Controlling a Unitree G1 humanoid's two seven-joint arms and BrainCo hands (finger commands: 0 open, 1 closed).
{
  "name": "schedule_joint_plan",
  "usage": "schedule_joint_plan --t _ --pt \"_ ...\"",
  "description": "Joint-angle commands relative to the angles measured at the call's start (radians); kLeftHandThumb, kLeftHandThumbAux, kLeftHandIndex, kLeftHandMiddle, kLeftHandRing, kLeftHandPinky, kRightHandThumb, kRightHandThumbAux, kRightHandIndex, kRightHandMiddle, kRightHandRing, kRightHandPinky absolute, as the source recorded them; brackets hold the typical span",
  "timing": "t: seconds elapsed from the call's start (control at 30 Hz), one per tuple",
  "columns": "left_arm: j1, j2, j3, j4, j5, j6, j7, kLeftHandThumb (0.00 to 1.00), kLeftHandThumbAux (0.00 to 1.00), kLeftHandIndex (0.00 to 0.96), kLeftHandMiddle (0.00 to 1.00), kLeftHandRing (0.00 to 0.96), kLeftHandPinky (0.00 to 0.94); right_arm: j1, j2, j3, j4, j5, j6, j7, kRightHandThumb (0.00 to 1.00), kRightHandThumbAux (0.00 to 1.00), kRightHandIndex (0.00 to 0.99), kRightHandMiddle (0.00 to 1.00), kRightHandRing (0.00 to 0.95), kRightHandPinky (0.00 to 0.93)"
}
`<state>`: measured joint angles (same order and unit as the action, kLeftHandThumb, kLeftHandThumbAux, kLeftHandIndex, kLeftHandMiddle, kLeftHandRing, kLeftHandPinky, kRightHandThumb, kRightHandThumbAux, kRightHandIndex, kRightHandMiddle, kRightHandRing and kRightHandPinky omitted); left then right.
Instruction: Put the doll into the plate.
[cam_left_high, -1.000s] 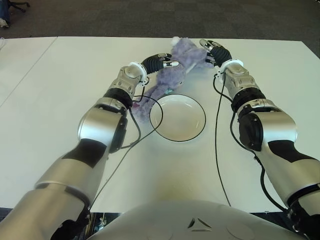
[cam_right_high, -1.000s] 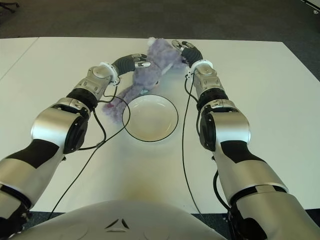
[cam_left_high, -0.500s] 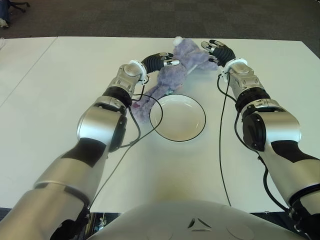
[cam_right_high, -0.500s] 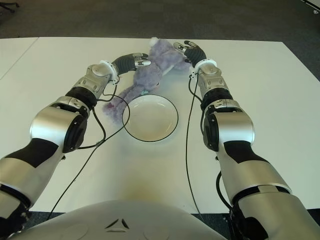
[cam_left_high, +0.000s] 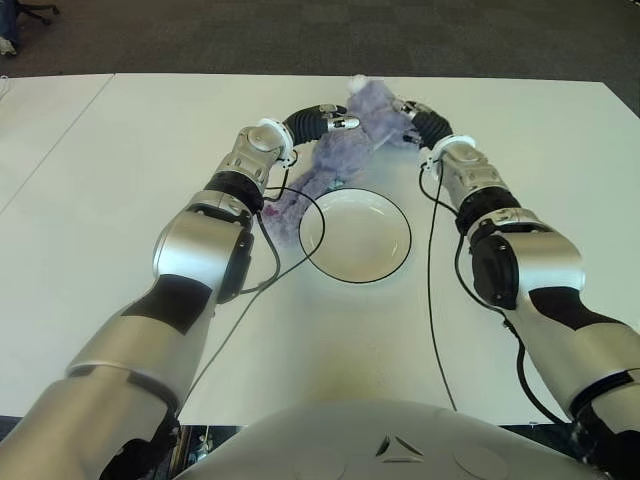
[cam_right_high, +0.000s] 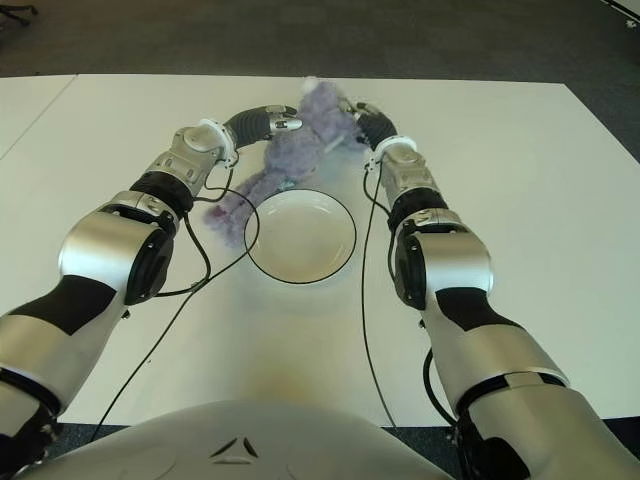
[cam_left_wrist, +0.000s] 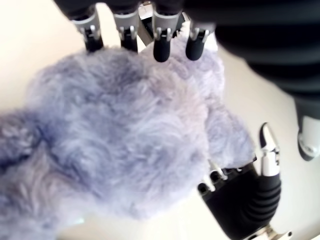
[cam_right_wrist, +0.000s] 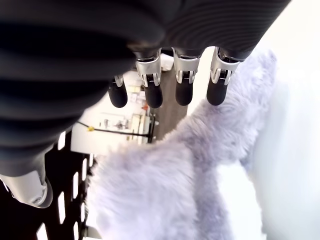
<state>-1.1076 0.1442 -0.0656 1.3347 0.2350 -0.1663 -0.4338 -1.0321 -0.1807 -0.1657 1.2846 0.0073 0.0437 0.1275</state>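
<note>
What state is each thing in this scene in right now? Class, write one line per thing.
doll: lying on the table beyond the plate, not in it, between both hands.
plate: upright on the table, empty.
left robot hand: fingers spread over the doll's body, not closed on it.
right robot hand: fingers extended against the doll's head end, not closed on it.
table: white, carrying doll and plate.
</note>
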Motion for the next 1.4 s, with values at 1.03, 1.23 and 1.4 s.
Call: schedule_joint_plan --t 1.03,1.23,1.4 --pt "0.054 0.058 -0.371 0.023 0.369 -0.102 0.234 0.053 0.457 0.001 0.000 0.000 0.000 0.094 -0.050 0.474 0.072 -0.513 -0.330 -0.151 0.144 0.600 0.000 0.000 0.000 0.000" --pt "0.052 0.064 -0.439 0.033 0.429 -0.087 0.274 0.076 0.428 0.018 0.000 0.000 0.000 0.081 -0.066 0.517 0.081 -0.553 -0.341 -0.135 0.149 0.629 0.043 0.000 0.000 0.000" --pt "0.047 0.062 -0.467 0.037 0.447 -0.061 0.274 0.066 0.400 0.028 0.000 0.000 0.000 0.062 -0.083 0.536 0.081 -0.566 -0.342 -0.109 0.163 0.637 0.069 0.000 0.000 0.000"
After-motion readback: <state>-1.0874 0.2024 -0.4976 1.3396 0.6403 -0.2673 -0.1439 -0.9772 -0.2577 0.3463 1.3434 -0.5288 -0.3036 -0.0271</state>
